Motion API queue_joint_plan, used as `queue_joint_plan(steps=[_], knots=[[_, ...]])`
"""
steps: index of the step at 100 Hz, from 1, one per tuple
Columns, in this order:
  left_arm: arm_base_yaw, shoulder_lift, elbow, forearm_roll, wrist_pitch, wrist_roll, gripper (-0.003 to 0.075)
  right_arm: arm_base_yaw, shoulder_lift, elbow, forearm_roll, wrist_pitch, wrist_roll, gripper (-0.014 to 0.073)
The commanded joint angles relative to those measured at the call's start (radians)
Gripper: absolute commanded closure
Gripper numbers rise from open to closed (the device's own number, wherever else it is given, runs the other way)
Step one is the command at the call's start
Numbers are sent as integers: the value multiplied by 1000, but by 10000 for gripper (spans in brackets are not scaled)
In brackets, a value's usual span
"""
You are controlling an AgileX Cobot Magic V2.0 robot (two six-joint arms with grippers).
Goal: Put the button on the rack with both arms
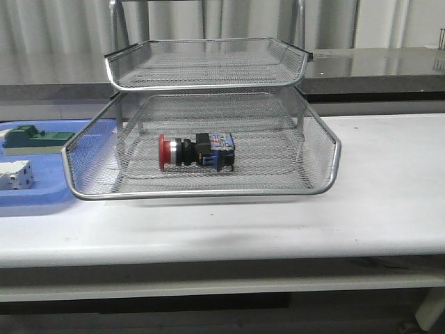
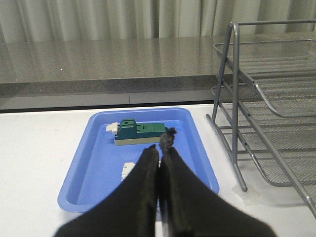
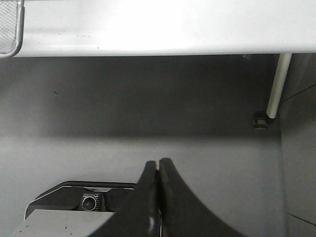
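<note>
Left gripper (image 2: 161,144): two matte black fingers, broad at the base and tapering to narrow tips; one tip shows a rough, chipped edge. Right gripper (image 3: 158,163): the same black, smoothly curved, tapered fingers. No cables, screws or markings are visible on either.

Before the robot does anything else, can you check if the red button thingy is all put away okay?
1. Button in the rack: ok, it lies on its side in the lower tray.
2. Button free of both grippers: ok.
3. Left gripper shut and empty: ok, above the blue tray.
4. Right gripper shut and empty: ok, off the table edge.
5. Button fully settled on the mesh: ok.
</note>
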Motion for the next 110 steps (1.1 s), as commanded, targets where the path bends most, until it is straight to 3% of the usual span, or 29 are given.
queue_joint_plan(steps=[1,67,89,110], knots=[[4,5,-28,-10,-72,1,741,-1,0,-34,-15,-38,-4,662],[4,5,-28,-10,-72,1,741,-1,1,-34,23,-111,-4,662],[4,5,-28,-10,-72,1,741,-1,108,-34,225,-164,-30,660],[4,5,-28,-10,-72,1,741,43,305,-34,427,-242,-219,659]])
